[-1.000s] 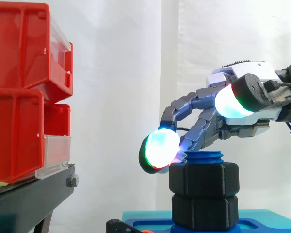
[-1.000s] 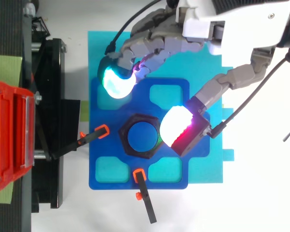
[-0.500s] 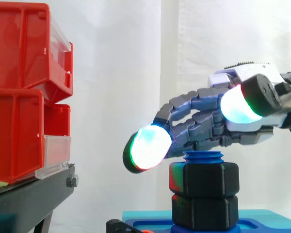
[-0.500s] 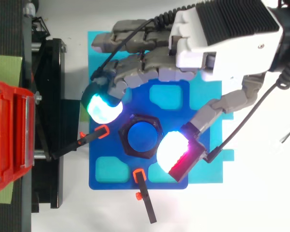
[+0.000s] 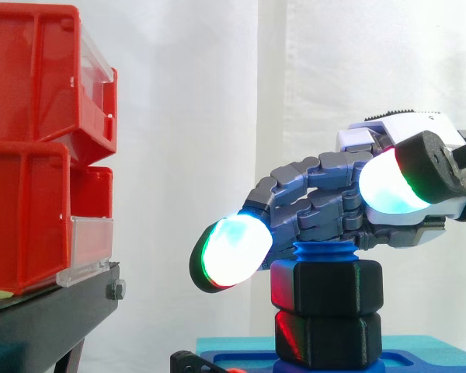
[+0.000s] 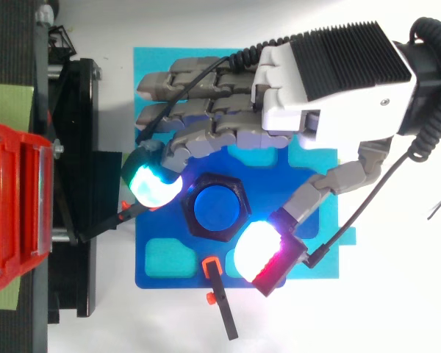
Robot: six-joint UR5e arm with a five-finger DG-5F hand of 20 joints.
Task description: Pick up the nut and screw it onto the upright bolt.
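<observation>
the hand hovers wide and empty over the upper nut on the bolt; closing this high, its pads could skid off the nut's top edge.

I see the white table carrying a cyan mat under the blue fixture plate, with a black stand alongside.

Bright, even light, soft shadows (white areas glare)
</observation>
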